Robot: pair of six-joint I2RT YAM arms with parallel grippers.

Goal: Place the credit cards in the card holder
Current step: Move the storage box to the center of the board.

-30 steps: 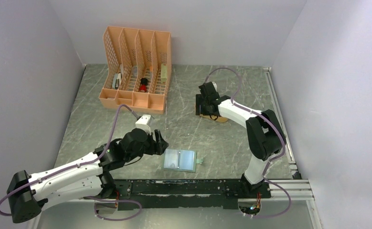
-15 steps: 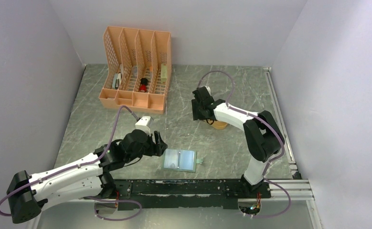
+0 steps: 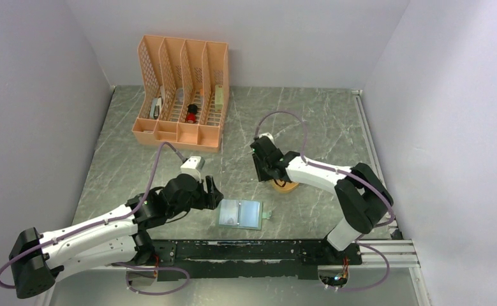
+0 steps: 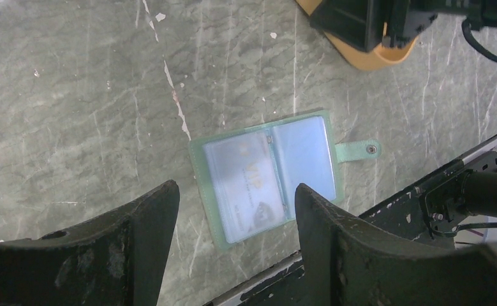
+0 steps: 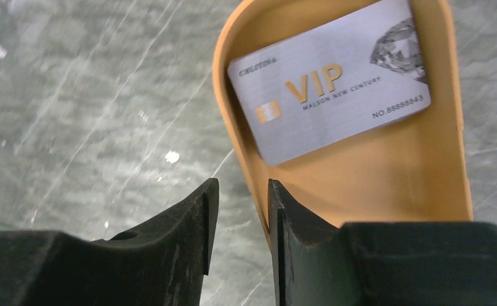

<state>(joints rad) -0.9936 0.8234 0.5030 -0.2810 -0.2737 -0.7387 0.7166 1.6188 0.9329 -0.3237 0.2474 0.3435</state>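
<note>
One card in your yellow tray; R claw near-together astride its rim, can't tell if clamped. L claw apart over open card holder.

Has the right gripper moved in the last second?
Yes: the right gripper has come nearer the robot and slightly left, toward the unmoved card holder.
</note>
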